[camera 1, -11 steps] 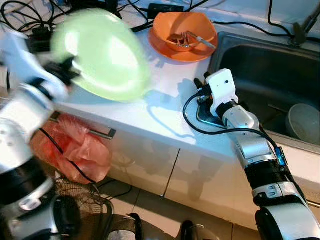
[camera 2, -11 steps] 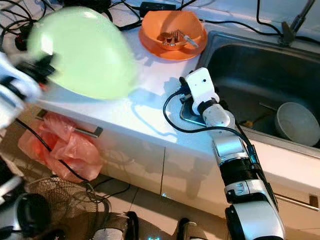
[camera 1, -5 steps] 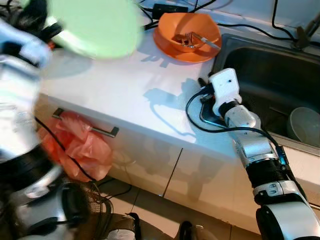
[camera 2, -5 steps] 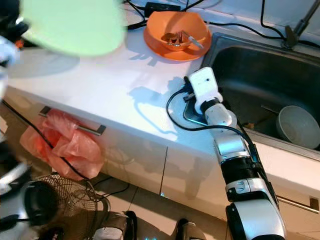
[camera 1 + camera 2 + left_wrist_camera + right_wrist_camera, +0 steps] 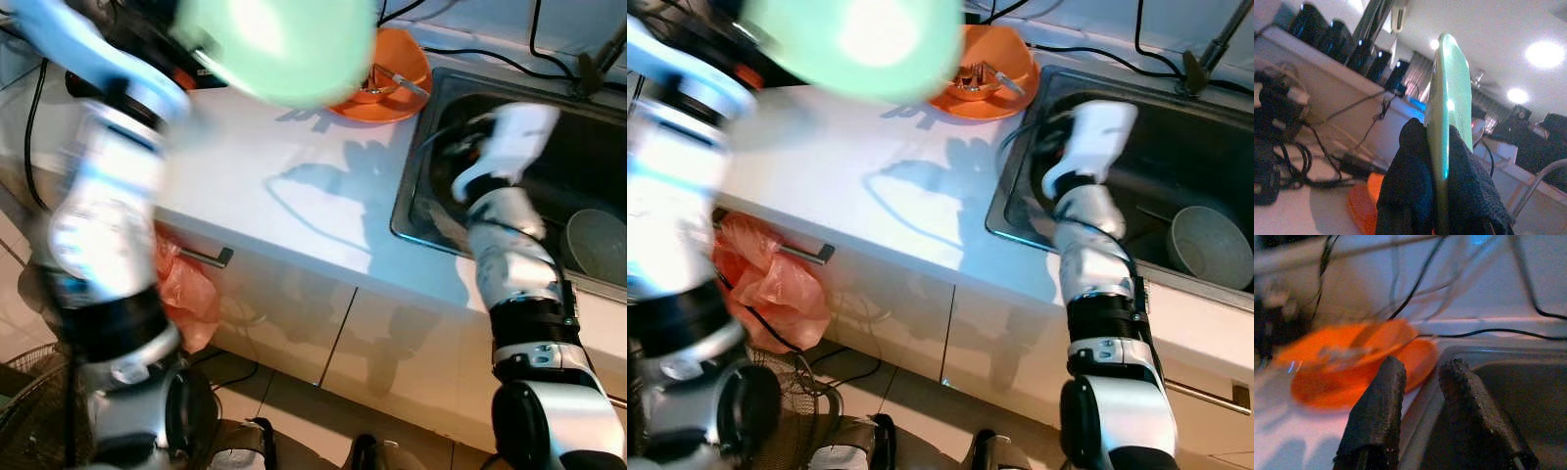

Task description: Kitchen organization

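Head views: I have swung the green plate (image 5: 279, 44) from the table's (image 5: 245, 186) left edge to above the orange bowl (image 5: 1004, 73).

Left wrist: left gripper (image 5: 1437, 188) clenched on the plate's rim.

Right wrist: right gripper (image 5: 1418, 404), slightly parted and empty, has lifted to the sink (image 5: 578, 166) rim; a handover looks close.

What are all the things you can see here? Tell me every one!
Green plate: one, pale green, held up above the counter.
Orange bowl: one, on the counter by the sink, cutlery inside.
Counter: one, white.
Sink: one, metal, right of the counter.
Grey bowl: one, in the sink.
Plastic bag: one, red, hanging on the cabinet handle.
Cables: several, black, along the back.
Fan: one, wire, on the floor.
Left end effector: clamped on the plate's edge.
Right end effector: slightly open, over the sink's edge.
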`<state>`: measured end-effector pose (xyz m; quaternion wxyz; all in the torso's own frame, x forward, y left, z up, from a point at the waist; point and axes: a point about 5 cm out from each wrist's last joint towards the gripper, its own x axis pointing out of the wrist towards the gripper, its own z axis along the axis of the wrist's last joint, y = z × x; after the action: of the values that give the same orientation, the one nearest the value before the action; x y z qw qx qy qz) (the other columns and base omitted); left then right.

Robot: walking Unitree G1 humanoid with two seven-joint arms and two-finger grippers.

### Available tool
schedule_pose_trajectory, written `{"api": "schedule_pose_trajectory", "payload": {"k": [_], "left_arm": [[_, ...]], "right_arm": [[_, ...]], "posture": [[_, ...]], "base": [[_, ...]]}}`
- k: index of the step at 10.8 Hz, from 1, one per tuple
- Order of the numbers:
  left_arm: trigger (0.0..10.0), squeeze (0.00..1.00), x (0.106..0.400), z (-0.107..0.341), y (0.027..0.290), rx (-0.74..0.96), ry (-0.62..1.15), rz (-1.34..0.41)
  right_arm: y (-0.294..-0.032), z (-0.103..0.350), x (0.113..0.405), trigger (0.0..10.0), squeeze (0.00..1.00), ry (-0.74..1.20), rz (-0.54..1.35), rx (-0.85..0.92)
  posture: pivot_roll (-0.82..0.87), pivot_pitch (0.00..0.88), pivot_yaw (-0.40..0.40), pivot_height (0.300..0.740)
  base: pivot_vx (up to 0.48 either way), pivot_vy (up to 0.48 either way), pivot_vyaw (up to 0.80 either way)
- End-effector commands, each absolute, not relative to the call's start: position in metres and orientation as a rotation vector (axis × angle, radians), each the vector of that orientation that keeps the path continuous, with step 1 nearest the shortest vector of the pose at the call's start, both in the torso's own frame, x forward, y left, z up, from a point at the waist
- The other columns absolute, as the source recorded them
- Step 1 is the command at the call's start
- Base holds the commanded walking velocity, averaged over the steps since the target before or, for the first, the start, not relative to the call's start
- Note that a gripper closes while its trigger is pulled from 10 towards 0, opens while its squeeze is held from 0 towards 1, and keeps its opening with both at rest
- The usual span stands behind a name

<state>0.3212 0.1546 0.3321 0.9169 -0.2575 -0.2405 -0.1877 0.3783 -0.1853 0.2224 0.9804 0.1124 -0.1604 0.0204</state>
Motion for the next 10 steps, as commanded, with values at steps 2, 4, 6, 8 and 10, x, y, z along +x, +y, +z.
{"api": "schedule_pose_trajectory", "payload": {"k": [2,4,6,8,10], "left_arm": [[10.0,0.00,0.321,0.344,0.131,-0.471,-0.570,-0.481],[10.0,0.00,0.329,0.345,0.107,-0.411,-0.572,-0.547],[10.0,0.00,0.331,0.350,0.107,-0.379,-0.605,-0.551],[10.0,0.00,0.330,0.357,0.102,-0.332,-0.665,-0.559],[10.0,0.00,0.336,0.343,0.091,-0.350,-0.632,-0.580]], "right_arm": [[-0.196,0.239,0.375,10.0,0.00,-0.422,0.024,0.429],[-0.196,0.236,0.372,10.0,0.00,-0.449,0.022,0.504],[-0.193,0.237,0.369,10.0,0.00,-0.486,0.044,0.539],[-0.188,0.236,0.368,10.0,0.00,-0.503,0.050,0.571],[-0.179,0.235,0.369,10.0,0.00,-0.509,0.094,0.613]], "posture": [[0.11,0.112,0.020,0.740],[0.10,0.082,0.055,0.740],[0.09,0.065,0.068,0.740],[0.08,0.023,0.080,0.740],[0.07,0.000,0.073,0.740]], "base": [[0.000,0.000,0.00],[0.000,0.000,0.00],[0.000,0.000,0.00],[0.000,0.000,0.00],[0.000,0.000,0.00]]}}
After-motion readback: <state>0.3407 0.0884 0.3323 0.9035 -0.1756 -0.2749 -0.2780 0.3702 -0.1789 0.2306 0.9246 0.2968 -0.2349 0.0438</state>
